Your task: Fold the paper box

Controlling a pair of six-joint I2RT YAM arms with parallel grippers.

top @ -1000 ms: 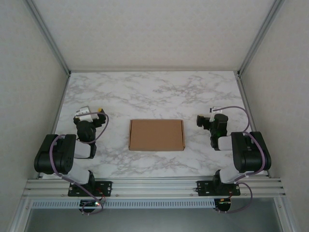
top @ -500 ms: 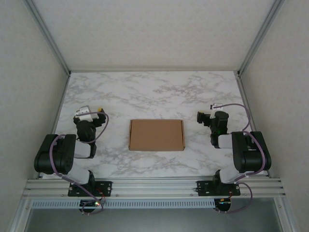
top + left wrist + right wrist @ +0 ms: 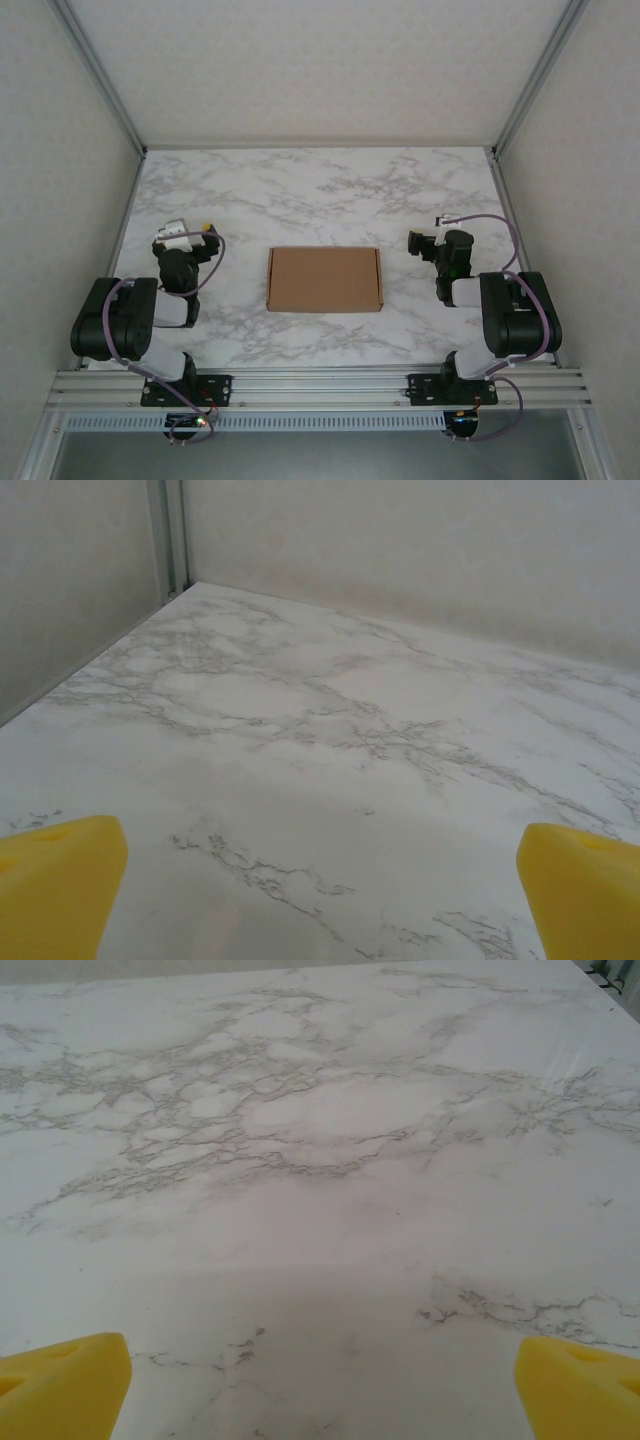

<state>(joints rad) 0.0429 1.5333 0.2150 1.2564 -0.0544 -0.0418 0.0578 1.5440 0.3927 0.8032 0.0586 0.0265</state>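
We see the plain brown rectangular cardboard paper box (image 3: 324, 279) lying flat at the centre of the white marble tabletop (image 3: 320, 190), well apart from the left end effector (image 3: 320, 900) and right end effector (image 3: 320, 1385), both spread wide, empty

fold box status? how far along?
Done, it seems: the paper box lies on the table as a closed flat rectangle with no flaps spread out. Whether the tabs are fully tucked can't be told from above. In hand: nothing. The left gripper and right gripper are open and empty, one on each side, apart from the box. Left: probably nothing.
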